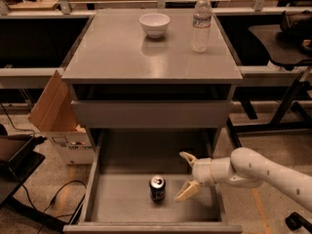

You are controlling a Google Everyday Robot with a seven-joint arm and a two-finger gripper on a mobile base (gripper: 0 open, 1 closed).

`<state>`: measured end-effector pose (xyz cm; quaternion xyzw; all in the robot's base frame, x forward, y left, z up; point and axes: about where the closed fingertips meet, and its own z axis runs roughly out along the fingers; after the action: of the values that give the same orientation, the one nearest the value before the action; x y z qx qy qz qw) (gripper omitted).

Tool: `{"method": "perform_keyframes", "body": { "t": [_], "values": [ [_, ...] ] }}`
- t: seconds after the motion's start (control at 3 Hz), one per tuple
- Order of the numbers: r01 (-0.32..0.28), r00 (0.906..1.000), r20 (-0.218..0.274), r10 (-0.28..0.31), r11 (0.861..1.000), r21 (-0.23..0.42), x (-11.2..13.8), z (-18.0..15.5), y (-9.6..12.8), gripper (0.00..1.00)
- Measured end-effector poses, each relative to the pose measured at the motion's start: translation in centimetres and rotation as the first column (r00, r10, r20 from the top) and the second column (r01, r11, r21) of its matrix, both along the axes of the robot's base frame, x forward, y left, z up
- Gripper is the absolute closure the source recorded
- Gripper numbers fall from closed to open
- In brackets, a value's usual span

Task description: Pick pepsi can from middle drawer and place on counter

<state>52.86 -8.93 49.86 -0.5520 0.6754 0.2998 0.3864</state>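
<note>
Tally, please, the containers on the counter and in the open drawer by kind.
white bowl, on the counter: 1
water bottle, on the counter: 1
pepsi can, in the middle drawer: 1
Total: 3
The gripper, open, hovers in the drawer right of the can.

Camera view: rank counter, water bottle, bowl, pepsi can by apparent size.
1. counter
2. water bottle and bowl: too alike to rank; bottle taller, bowl wider
3. pepsi can
Gripper, open, sits right of the can inside the middle drawer.
</note>
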Motion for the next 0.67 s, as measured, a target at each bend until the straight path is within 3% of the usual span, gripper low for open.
{"method": "perform_keyframes", "body": {
  "t": [0.67],
  "values": [
    [0.013,0.9988,-0.047,-0.011,0.999,0.042,0.2,-5.2,4.5,0.00]
  ]
}}
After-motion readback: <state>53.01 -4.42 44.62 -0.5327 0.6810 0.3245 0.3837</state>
